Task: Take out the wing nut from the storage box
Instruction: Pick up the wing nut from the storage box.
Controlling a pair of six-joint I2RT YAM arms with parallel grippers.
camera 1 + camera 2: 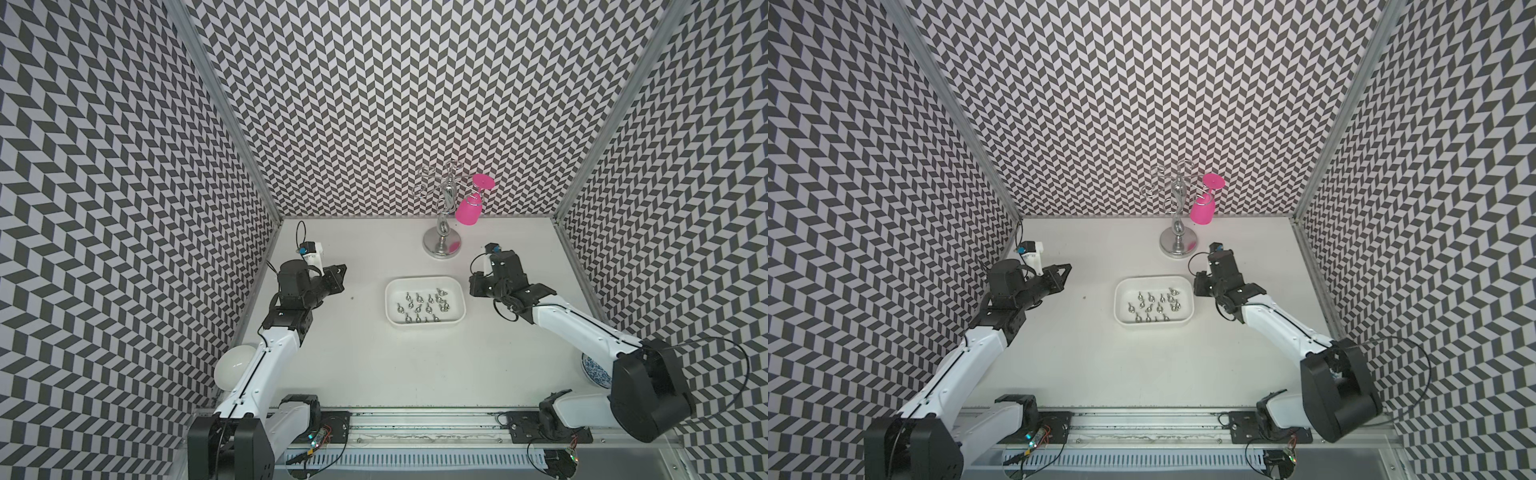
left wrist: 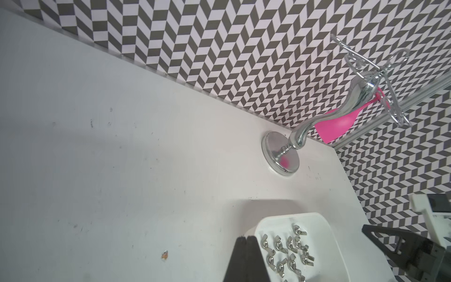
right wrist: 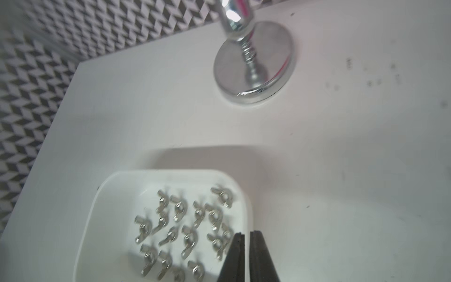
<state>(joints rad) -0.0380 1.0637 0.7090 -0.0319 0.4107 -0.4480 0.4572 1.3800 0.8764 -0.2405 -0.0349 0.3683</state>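
One shallow white plastic rectangular storage box (image 1: 415, 326), set mid-way on the white counter (image 1: 365, 365), between both arms. Over a dozen small silver metal wing nuts (image 1: 424, 305), loose inside it, none taken out. Left gripper (image 2: 246, 237): fingers pressed together, empty, off the box's left end, not touching. Right gripper (image 3: 247, 234): fingers narrow, nearly together, holding nothing, just beside the box's right end. One chrome glass stand (image 1: 443, 245) behind the box, carrying an inverted pink plastic goblet (image 1: 467, 212).
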